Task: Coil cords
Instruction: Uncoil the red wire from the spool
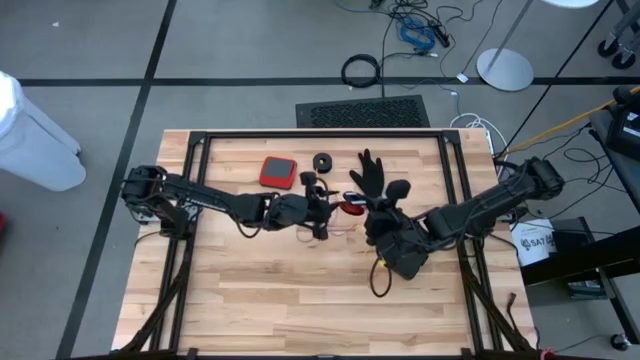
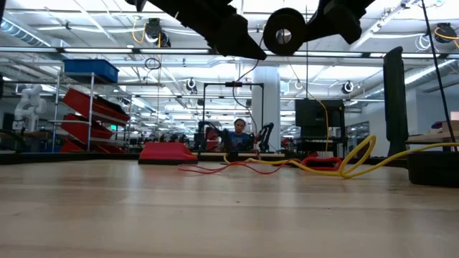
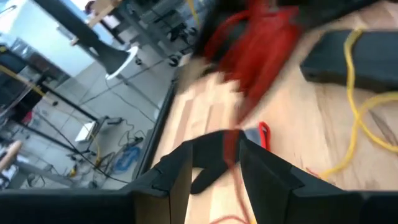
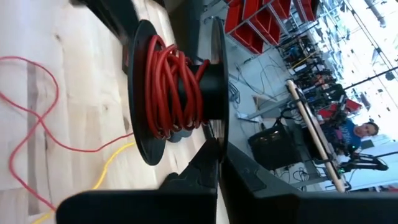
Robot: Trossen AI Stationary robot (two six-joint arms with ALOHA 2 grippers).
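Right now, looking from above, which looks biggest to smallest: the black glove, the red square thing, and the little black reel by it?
1. black glove
2. red square pad, only slightly smaller
3. small black reel, clearly smallest
All lie at one level, so nearness hardly matters.

Grey floor (image 1: 250, 40), red shelf bins (image 2: 93, 107), bright ceiling lights (image 2: 143, 14).

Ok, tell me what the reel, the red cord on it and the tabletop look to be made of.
Reel: probably black plastic, matte with a dull sheen on its flanges.
Red cord: looks like plastic-sheathed wire, smooth and slightly glossy, bending in tight loops.
Tabletop: light wood, butcher-block style, showing plank seams and grain.
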